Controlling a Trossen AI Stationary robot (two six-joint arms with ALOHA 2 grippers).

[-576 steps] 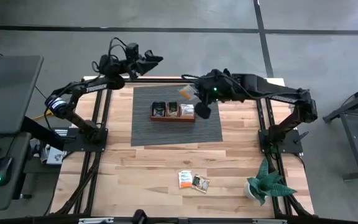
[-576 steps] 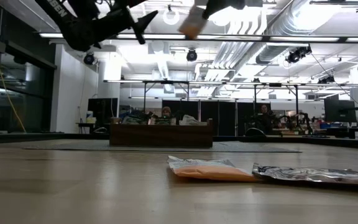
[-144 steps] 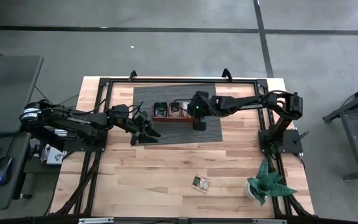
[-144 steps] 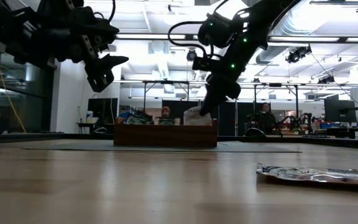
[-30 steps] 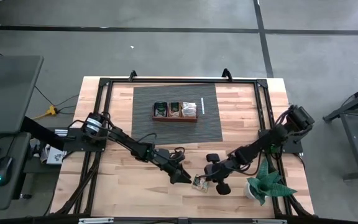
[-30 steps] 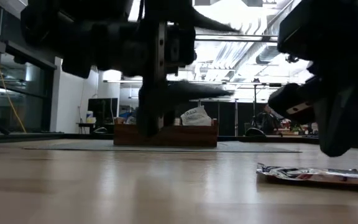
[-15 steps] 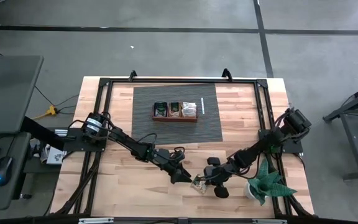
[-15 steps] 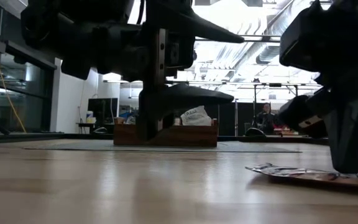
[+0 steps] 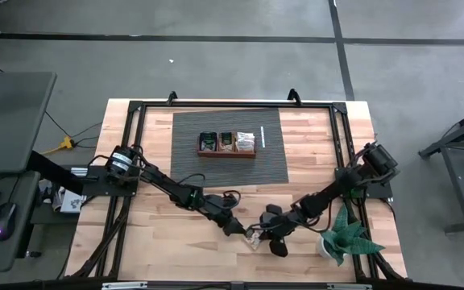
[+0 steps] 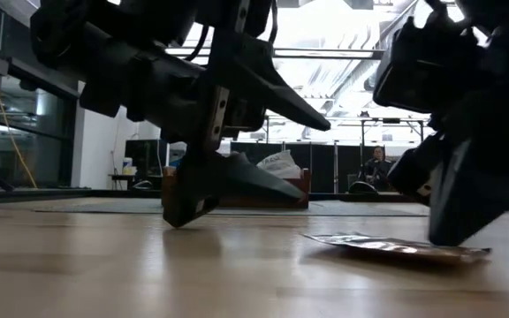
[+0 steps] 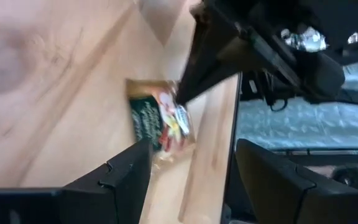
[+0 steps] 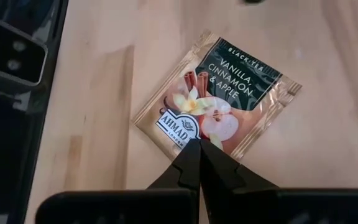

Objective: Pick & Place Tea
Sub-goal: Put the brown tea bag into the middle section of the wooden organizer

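One tea sachet (image 9: 253, 236), dark with a vanilla, cinnamon and apple print (image 12: 219, 93), lies flat on the wooden table near its front edge. My right gripper (image 9: 258, 234) is shut, and its tips rest on the sachet. My left gripper (image 9: 239, 229) stands open just to the sachet's left and points at it. In the left wrist view the sachet (image 11: 160, 121) lies just ahead of the gap between the two fingers, apart from them. In the low view the open left fingers (image 10: 299, 196) hang low over the table, left of the sachet (image 10: 387, 246). My right gripper presses its shut fingertips (image 12: 194, 152) down on the sachet's edge by the white brand label (image 12: 180, 127). The fingers slant down from the table's right. The sachet lies flat on the wood under them.
At the far side a brown wooden tray (image 9: 226, 154) with sachets in its compartments sits on a grey mat (image 9: 192, 169); a white sachet (image 10: 278, 163) stands up in it. A potted plant (image 9: 345, 240) stands close in front of my right arm at the front right.
My right gripper has sunk onto the sachet, rolled, and moved a little toward the table's left. The sachet has slid a little leftward with it, toward my left gripper. My left gripper has tipped downward, so its lower finger now sits close over the table.
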